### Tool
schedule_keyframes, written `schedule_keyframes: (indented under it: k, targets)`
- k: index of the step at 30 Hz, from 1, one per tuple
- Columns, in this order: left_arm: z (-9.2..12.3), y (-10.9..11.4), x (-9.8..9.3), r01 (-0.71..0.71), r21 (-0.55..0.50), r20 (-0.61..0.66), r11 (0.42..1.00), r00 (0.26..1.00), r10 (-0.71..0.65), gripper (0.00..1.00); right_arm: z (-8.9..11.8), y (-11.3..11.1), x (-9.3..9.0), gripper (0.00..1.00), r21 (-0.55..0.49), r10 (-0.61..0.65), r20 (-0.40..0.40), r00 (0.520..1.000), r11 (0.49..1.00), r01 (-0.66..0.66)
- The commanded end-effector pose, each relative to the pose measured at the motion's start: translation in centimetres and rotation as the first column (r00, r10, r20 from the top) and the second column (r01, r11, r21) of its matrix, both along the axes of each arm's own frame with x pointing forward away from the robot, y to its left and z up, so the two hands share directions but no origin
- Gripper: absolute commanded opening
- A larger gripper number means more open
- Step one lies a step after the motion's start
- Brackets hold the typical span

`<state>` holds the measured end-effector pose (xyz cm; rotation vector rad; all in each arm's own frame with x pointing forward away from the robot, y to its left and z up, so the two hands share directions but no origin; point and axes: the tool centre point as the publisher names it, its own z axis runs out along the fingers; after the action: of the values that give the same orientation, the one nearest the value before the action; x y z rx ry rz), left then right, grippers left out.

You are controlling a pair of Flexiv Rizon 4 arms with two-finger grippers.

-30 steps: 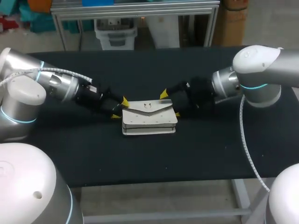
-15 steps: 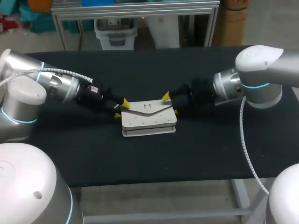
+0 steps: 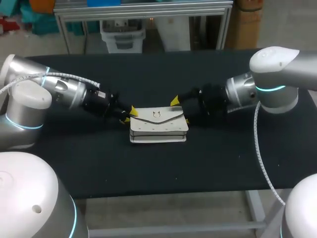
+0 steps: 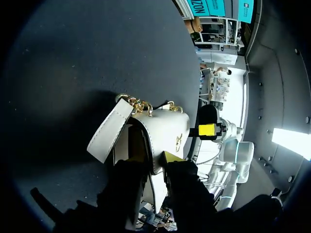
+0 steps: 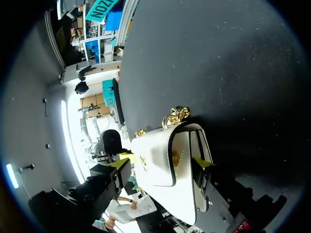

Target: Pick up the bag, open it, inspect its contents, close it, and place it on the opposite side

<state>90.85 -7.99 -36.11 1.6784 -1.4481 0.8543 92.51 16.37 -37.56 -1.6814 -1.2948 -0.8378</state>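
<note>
Between the left jaws: the near end of the bag [image 4: 160, 124], white, its flap wall pinched by the left gripper [image 4: 154, 162], with one yellow tip flat on the flap face.
Between the right jaws: the bag's other end. The right gripper [image 5: 163, 162] is spread wide, one tip at the gusset and the other just off the flap.
Ahead of the left jaws: the gold chain [image 4: 141, 104] along the bag's far edge, resting on the black table [image 3: 148, 168].
Beyond the bag from each: the other arm's gripper, facing in.
Bag's place: mid-table, flap up.
</note>
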Motion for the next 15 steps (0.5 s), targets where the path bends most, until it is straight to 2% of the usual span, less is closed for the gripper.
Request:
schedule_keyframes:
  k: [1,2,3,4,11,12,13,14,15]
  targets:
    - [-0.43,-0.53,0.33,0.001,-0.011,0.000,1.000,1.000,-0.001,0.00,-0.38,0.11,-0.07,0.58,0.005,0.005,0.001,1.000,1.000,-0.005]
    - [-0.43,-0.53,0.33,-0.008,-0.010,0.001,1.000,1.000,0.008,0.00,-0.31,0.09,-0.08,0.47,0.005,0.002,0.005,1.000,1.000,-0.002]
    - [-0.45,-0.51,0.30,-0.008,-0.011,0.001,1.000,1.000,0.008,0.00,-0.22,0.05,-0.08,0.40,0.005,-0.002,0.010,1.000,1.000,0.002]
    - [-0.46,-0.44,0.23,-0.008,-0.015,0.002,1.000,1.000,0.008,0.00,-0.16,0.00,-0.08,0.00,0.004,-0.004,0.012,1.000,1.000,0.004]
    - [-0.44,-0.34,-0.31,0.003,-0.029,0.025,1.000,1.000,-0.002,0.00,0.03,-0.04,0.26,0.00,0.024,-0.011,0.015,1.000,1.000,0.010]
    - [-0.45,-0.33,-0.37,0.006,-0.033,0.029,0.999,1.000,-0.005,0.00,0.03,-0.02,0.30,0.31,0.025,-0.011,0.014,1.000,1.000,0.010]
    - [-0.45,-0.30,-0.41,0.005,-0.035,0.030,0.999,1.000,-0.003,0.00,-0.02,-0.04,0.38,0.49,0.027,-0.014,0.012,1.000,1.000,0.014]
    - [-0.45,-0.24,-0.42,0.003,-0.037,0.030,0.999,1.000,-0.002,0.00,-0.12,-0.11,0.44,0.71,0.025,-0.020,0.007,1.000,1.000,0.020]
    - [-0.45,-0.23,-0.42,0.004,-0.039,0.030,0.999,1.000,-0.003,0.00,-0.29,-0.23,0.53,0.81,0.019,-0.029,0.003,1.000,0.999,0.029]
